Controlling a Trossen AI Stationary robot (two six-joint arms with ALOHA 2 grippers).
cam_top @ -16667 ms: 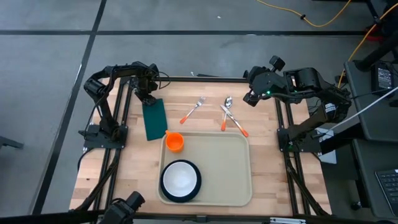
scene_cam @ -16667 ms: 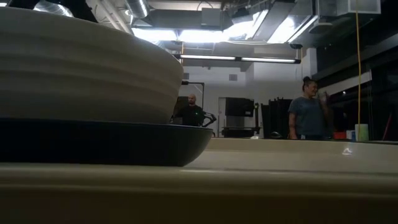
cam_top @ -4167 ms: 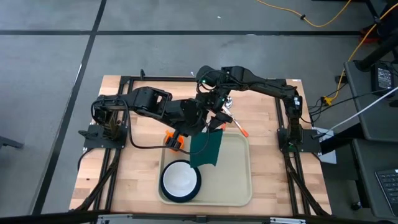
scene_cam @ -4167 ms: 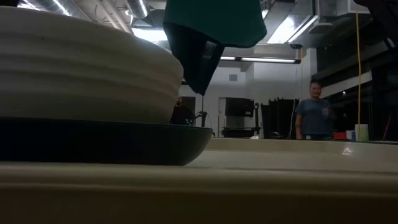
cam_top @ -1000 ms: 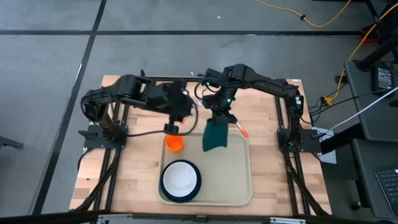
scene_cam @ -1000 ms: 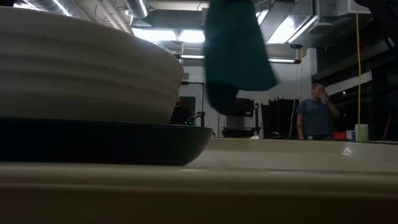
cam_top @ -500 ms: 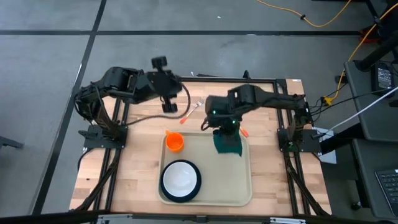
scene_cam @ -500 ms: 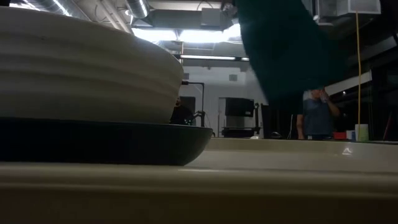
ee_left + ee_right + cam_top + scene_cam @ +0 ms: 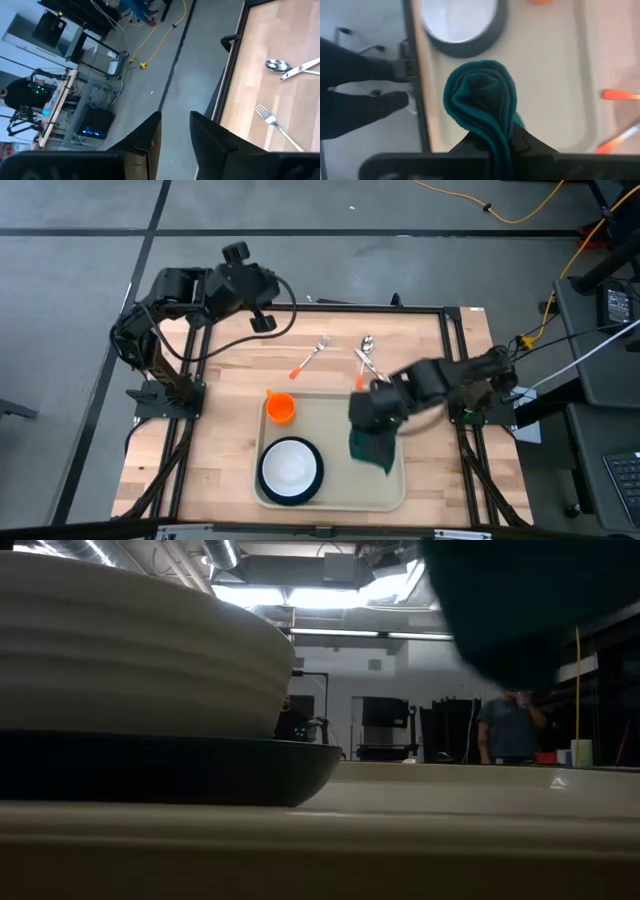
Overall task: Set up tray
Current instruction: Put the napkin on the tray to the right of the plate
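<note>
The cream tray (image 9: 330, 430) lies at the table's near middle. On it stand an orange cup (image 9: 281, 408) and a dark plate (image 9: 263, 480) that carries a white bowl (image 9: 290, 466). My right gripper (image 9: 373, 418) hangs over the tray's right half, shut on a dark green napkin (image 9: 482, 102). The napkin (image 9: 373, 450) also fills the top right of the low view (image 9: 520, 610). My left gripper (image 9: 262, 320) is raised over the table's far left edge. Its fingers (image 9: 175, 135) are open with nothing between them. My right gripper pinches the napkin's upper end (image 9: 496, 134) between its two fingers, through several folded layers. The fingers come from above, slanting down. The napkin hangs below them in a curled bunch, clear of the tray.
A fork (image 9: 312, 355), a spoon (image 9: 366, 345) and orange-handled cutlery (image 9: 378, 380) lie on the wood beyond the tray's far edge. Bare tray floor (image 9: 545, 75) shows beside the napkin. A person (image 9: 510, 725) stands in the room behind.
My right gripper has carried the napkin from the tray's far edge toward the table's near edge and slightly right, over the tray's right half, turning as it went; the napkin stays hanging clear. My left gripper has drawn back toward the table's far left edge.
</note>
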